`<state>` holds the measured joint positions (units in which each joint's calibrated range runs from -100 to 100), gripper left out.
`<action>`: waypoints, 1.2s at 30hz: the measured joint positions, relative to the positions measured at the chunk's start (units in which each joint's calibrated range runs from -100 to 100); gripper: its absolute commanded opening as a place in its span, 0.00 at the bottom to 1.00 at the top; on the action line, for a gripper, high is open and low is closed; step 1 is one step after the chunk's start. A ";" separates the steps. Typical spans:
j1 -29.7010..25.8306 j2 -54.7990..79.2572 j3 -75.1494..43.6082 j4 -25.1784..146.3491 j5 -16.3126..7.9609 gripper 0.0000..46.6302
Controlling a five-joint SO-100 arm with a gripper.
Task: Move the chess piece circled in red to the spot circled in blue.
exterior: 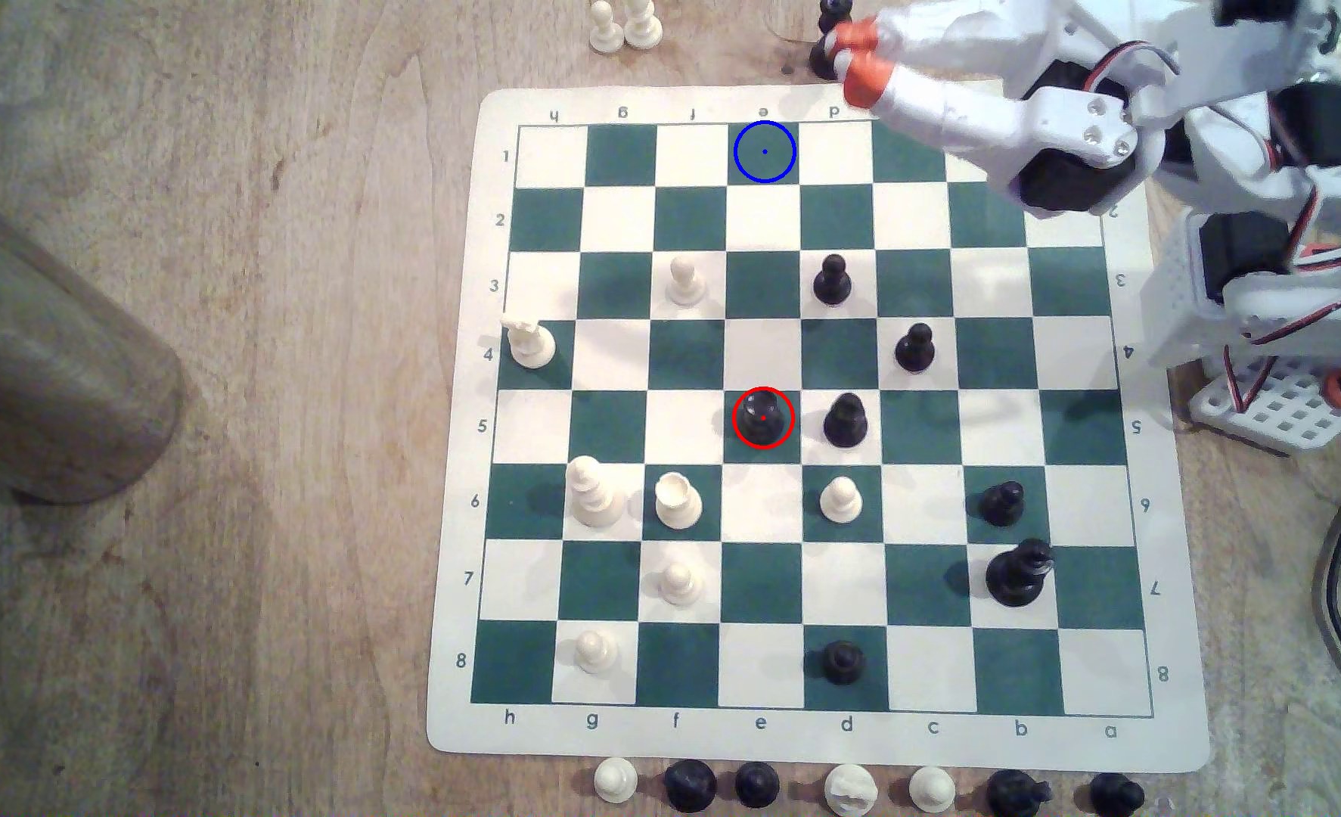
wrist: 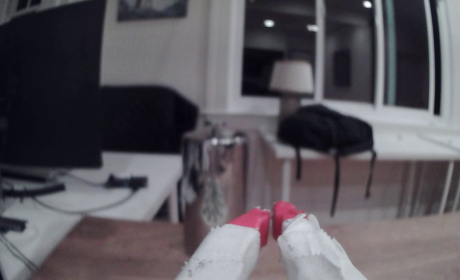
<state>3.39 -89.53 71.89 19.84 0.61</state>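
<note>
The chess piece point(exterior: 763, 416), a black rook-like piece ringed in red, stands on a green square in row 5, column e, near the board's middle. The spot point(exterior: 764, 152), a green square ringed in blue with a centre dot, lies in row 1 of the same column and is bare. My gripper point(exterior: 848, 59) hovers beyond the board's far edge, to the exterior view's right of the spot, far from the piece. In the wrist view its orange-tipped fingers point(wrist: 253, 222) nearly meet with nothing between them; the gripper point(wrist: 271, 215) is shut.
A black piece point(exterior: 844, 420) stands one square to the exterior view's right of the ringed piece; a white pawn point(exterior: 840, 500) sits diagonally near. Black pawns point(exterior: 832, 279) point(exterior: 915, 347) stand towards the arm. A metal cylinder point(exterior: 46, 369) lies at the left. Captured pieces line the mat's near edge.
</note>
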 measured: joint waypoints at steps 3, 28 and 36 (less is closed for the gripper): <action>-2.06 2.26 -7.23 16.25 -0.05 0.01; -8.63 36.87 -32.17 48.92 -6.11 0.33; -9.73 53.54 -42.11 49.64 -12.70 0.34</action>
<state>-6.34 -35.99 29.78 69.48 -12.09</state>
